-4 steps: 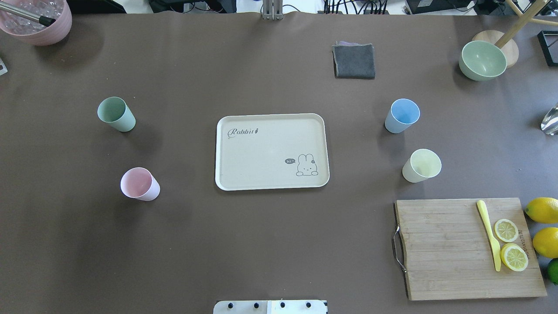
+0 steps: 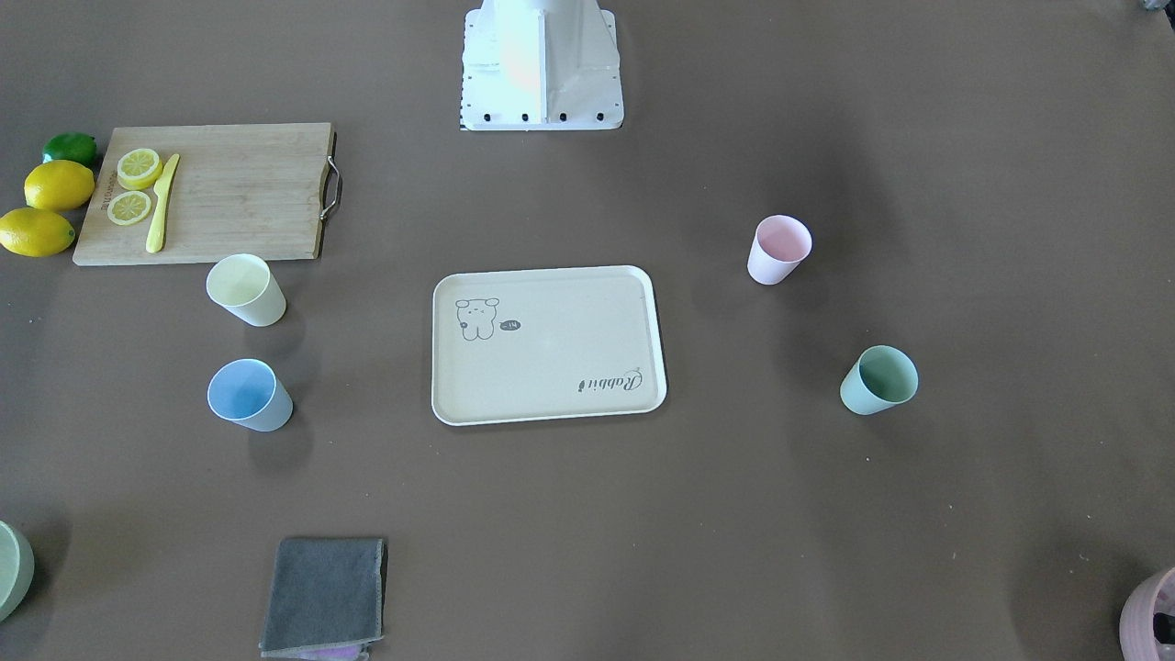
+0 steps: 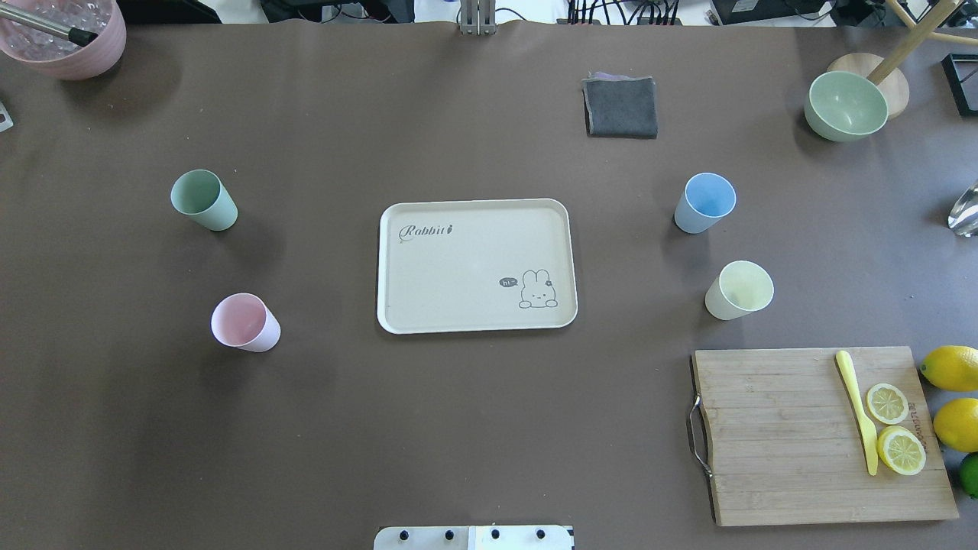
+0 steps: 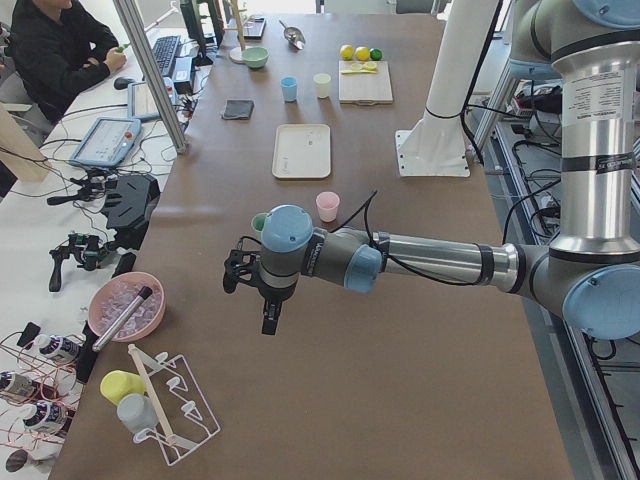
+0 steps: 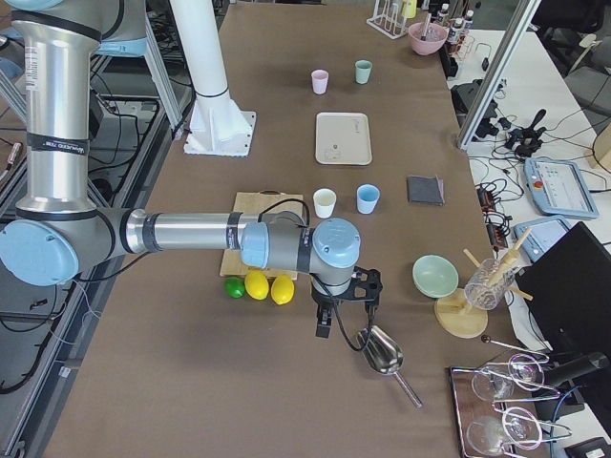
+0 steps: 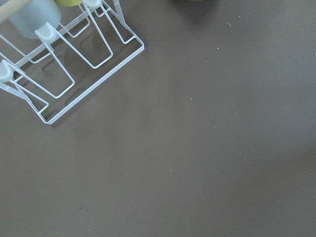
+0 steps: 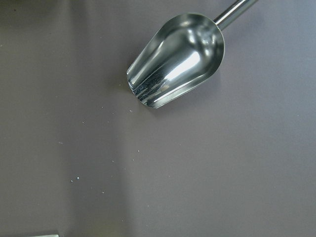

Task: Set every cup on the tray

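Observation:
The cream tray (image 3: 458, 267) lies bare at the table's middle, and it also shows in the front view (image 2: 551, 367). The mint green cup (image 3: 203, 200) and the pink cup (image 3: 245, 322) stand left of it. The light blue cup (image 3: 704, 202) and the pale yellow cup (image 3: 739, 289) stand right of it. All are upright and apart from the tray. My left gripper (image 4: 250, 300) hangs over the table's far left end, beyond the cups. My right gripper (image 5: 346, 307) hangs over the far right end. I cannot tell whether either is open or shut.
A wooden cutting board (image 3: 810, 435) with lemon slices and a yellow knife lies front right, lemons beside it. A grey cloth (image 3: 620, 107), a green bowl (image 3: 846, 105) and a mauve pot (image 3: 65, 38) sit at the back. A steel scoop (image 7: 175, 61) lies under my right wrist, a wire rack (image 6: 59, 64) under my left.

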